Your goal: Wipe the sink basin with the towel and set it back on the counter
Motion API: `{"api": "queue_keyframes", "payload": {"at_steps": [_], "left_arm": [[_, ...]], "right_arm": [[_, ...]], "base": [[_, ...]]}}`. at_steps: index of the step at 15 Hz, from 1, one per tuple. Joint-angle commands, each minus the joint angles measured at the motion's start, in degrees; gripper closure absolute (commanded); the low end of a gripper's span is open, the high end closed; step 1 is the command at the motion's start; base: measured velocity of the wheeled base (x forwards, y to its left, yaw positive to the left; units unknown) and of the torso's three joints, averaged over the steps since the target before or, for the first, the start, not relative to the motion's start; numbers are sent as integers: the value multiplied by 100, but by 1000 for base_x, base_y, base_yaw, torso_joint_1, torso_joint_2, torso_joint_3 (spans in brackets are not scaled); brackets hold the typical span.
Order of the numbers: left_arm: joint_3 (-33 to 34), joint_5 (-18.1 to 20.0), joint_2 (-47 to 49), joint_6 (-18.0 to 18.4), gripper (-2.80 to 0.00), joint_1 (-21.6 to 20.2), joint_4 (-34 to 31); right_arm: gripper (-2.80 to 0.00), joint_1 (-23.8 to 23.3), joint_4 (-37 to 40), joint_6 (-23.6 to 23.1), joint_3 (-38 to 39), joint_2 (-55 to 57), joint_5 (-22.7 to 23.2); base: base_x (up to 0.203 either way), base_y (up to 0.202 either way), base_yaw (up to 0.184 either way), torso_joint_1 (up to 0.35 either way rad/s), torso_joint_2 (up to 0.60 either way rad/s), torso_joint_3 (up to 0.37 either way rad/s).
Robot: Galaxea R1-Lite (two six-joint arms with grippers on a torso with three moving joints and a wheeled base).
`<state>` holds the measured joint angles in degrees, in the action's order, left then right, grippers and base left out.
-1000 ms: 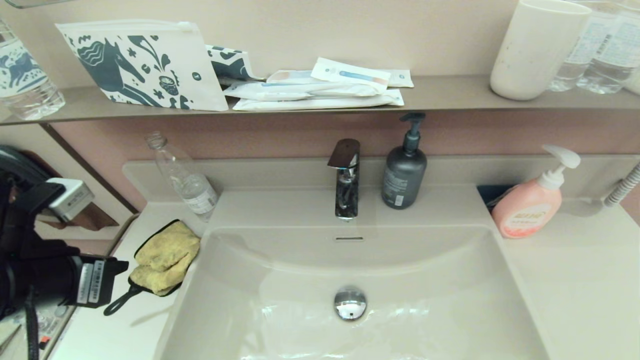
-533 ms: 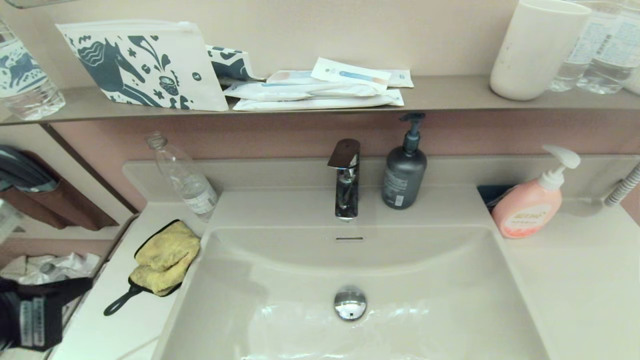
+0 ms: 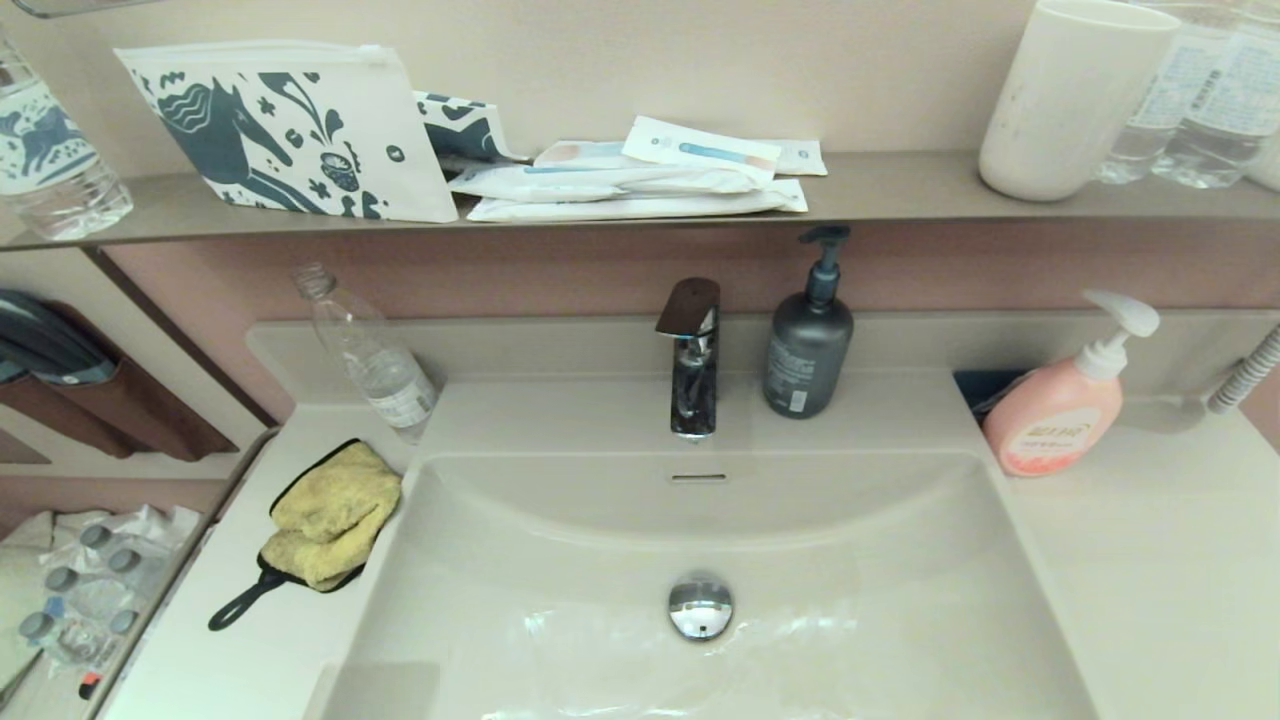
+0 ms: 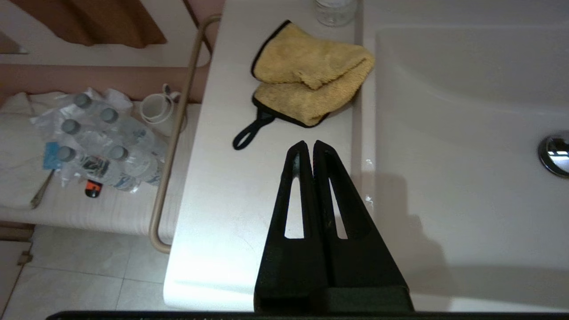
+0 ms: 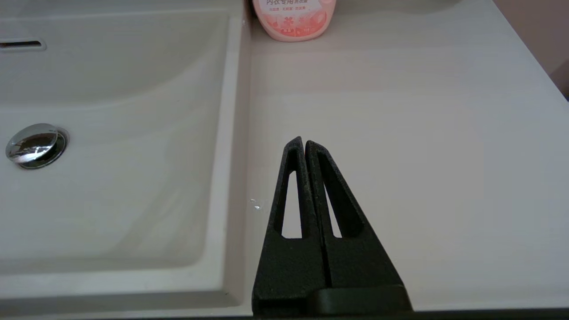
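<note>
The mustard-yellow towel (image 3: 330, 515) lies folded on the counter (image 3: 225, 650) left of the sink basin (image 3: 800, 560), its black loop (image 3: 232, 608) trailing toward the front. The left wrist view shows the towel (image 4: 306, 75) ahead of my left gripper (image 4: 309, 144), which is shut and empty above the counter (image 4: 231, 186), a short way back from the cloth. My right gripper (image 5: 304, 142) is shut and empty over the counter (image 5: 400, 133) right of the basin (image 5: 111, 146). Neither gripper appears in the head view. The chrome drain plug (image 3: 700, 606) sits in the basin floor.
A clear bottle (image 3: 365, 352) leans behind the towel. A faucet (image 3: 692, 358), a dark pump bottle (image 3: 808, 340) and a pink soap bottle (image 3: 1062, 400) stand along the back. The wall shelf (image 3: 900, 195) holds pouches, a cup and bottles. Left of the counter runs a rail (image 4: 178, 133) above bottled water.
My left arm has drawn back from beside the towel and left the head view. The towel has stayed put.
</note>
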<state>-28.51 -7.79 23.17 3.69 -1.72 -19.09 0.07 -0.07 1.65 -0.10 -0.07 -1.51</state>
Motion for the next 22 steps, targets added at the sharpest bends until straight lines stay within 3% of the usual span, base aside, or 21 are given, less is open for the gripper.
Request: {"api": "queue_keyframes", "payload": {"at_steps": [1, 5, 8, 11, 14, 18, 22], "left_arm": [[228, 10, -756, 8, 0, -175, -2], [438, 26, -1512, 94, 0, 41, -7], [777, 286, -2217, 179, 0, 104, 5], [1010, 376, -2308, 176, 0, 120, 56], [1374, 785, -2308, 167, 0, 120, 110], [2206, 866, -2308, 205, 0, 122, 1188], [2561, 876, -2308, 211, 0, 120, 1416]], "right_arm": [[0, 1, -1, 2, 1, 7, 2], [0, 1, -1, 2, 1, 7, 2], [0, 1, -1, 2, 1, 7, 2], [0, 1, -1, 2, 2, 7, 2], [0, 1, -1, 2, 1, 7, -5], [0, 1, -1, 2, 1, 7, 2], [0, 1, -1, 2, 1, 7, 2]], "base": [[0, 0, 0, 0, 0, 0], [0, 0, 0, 0, 0, 0], [0, 0, 0, 0, 0, 0], [0, 0, 0, 0, 0, 0], [0, 0, 0, 0, 0, 0], [0, 0, 0, 0, 0, 0], [0, 0, 0, 0, 0, 0]]}}
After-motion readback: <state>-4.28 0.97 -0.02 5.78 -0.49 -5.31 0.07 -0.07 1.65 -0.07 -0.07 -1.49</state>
